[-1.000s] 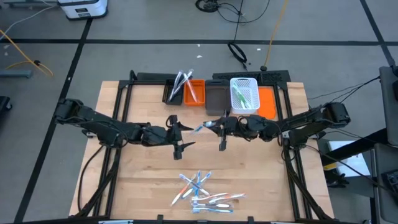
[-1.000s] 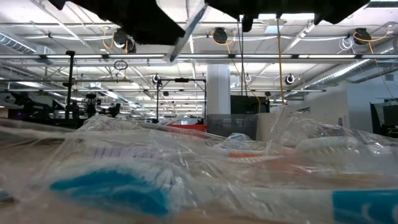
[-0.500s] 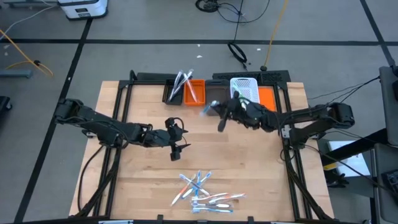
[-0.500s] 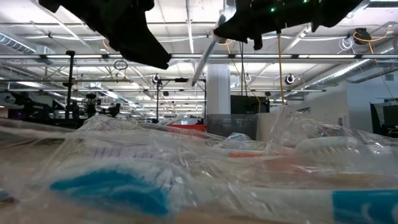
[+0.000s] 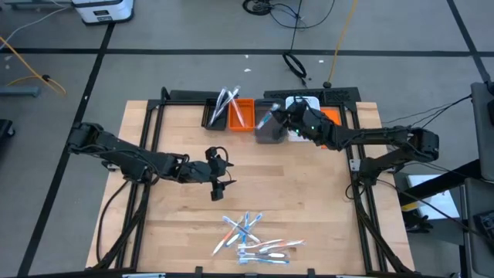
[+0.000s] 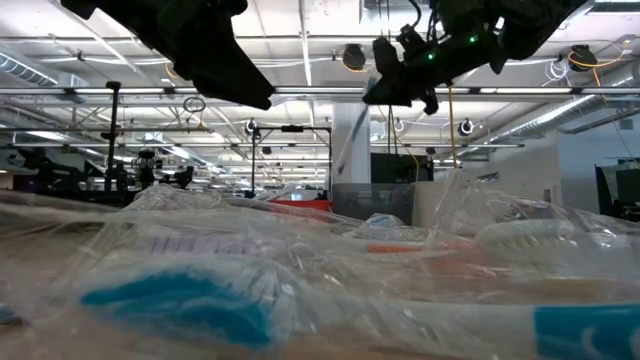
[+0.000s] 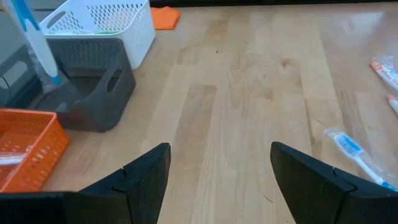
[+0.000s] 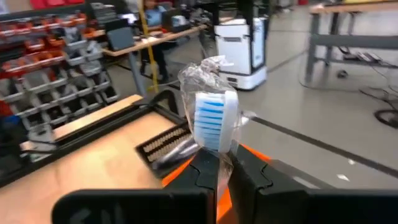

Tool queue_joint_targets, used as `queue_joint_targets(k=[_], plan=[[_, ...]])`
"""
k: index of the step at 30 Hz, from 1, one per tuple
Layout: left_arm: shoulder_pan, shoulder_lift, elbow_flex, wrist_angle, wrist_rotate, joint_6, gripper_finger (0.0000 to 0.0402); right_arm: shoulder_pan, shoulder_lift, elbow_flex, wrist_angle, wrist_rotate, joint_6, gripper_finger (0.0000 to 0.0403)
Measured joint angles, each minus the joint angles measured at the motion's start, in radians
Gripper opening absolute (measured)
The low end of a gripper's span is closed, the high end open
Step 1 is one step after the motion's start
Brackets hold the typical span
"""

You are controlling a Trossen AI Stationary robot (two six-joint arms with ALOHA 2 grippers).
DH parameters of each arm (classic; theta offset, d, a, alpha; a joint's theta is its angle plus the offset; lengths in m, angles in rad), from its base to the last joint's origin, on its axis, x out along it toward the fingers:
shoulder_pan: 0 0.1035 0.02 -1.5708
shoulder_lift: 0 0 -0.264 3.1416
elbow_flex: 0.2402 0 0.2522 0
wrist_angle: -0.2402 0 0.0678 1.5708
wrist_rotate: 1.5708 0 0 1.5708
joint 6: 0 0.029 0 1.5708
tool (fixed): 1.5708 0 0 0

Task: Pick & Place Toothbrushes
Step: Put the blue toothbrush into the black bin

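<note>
The left pincer [image 5: 219,171] hangs over the middle of the wooden counter [image 5: 154,224], its two dark fingers [image 7: 146,177] standing wide apart with nothing between them; bare counter shows in the gap. Toward the near edge of the counter, a loose pile of toothbrushes [image 5: 251,238] in clear wrappers lies spread flat, white and light blue with some red, well apart from both arms; in the low view the wrapped pile [image 6: 300,290] fills the foreground. At the far edge of the counter stands a row of bins: a dark bin [image 5: 212,114] holding a few wrapped brushes, just beside it an orange bin [image 5: 242,114], then a grey bin [image 5: 268,131], then a white basket [image 5: 309,103] with an orange bin [image 5: 333,117] on its far side. The right pincer [image 5: 287,122] is above the grey bin and the white basket, its fingers pressed together on a held toothbrush [image 5: 265,120]. In the right wrist view that brush's blue-and-white bristle head [image 8: 214,121], in crinkled clear wrap, stands up from between the closed fingers [image 8: 202,180]. In the left wrist view the same brush [image 7: 34,43] hangs tilted over the grey bin [image 7: 93,81], with the white basket [image 7: 99,25] behind it.
</note>
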Motion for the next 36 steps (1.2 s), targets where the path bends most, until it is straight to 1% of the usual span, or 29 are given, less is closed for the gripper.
queue_joint_targets(k=[4,8,13,17,23,26,27,29,36], plan=[[0.0,0.0,0.0,0.0,0.0,0.0,0.0273,-0.046,0.0,0.0,-0.055,-0.011,0.07,0.0008],[0.0,0.0,0.0,0.0,0.0,0.0,0.0273,-0.102,0.0,0.0,-0.104,-0.075,0.147,0.0008],[0.0,0.0,0.0,0.002,0.0,-0.001,0.0274,-0.146,0.0,0.0,-0.126,-0.083,0.197,0.0008],[0.0,0.0,0.0,0.009,0.0,-0.001,0.0274,-0.183,0.004,0.0,-0.129,-0.134,0.238,0.0008],[0.0,0.0,0.0,0.014,0.0,0.001,0.0273,-0.203,0.044,0.0,-0.169,-0.135,0.266,0.0008],[0.0,0.0,0.0,0.016,0.0,0.004,0.0273,-0.214,0.063,0.0,-0.162,-0.183,0.268,0.0008],[0.0,0.0,0.0,0.016,0.0,0.004,0.0273,-0.215,0.071,0.0,-0.136,-0.191,0.269,0.0008],[0.0,0.0,0.0,0.016,0.0,0.004,0.0274,-0.22,0.078,0.002,-0.137,-0.207,0.28,0.0008],[0.0,0.0,0.0,0.019,0.0,0.007,0.0274,-0.228,0.101,0.0,-0.156,-0.211,0.288,0.0009]])
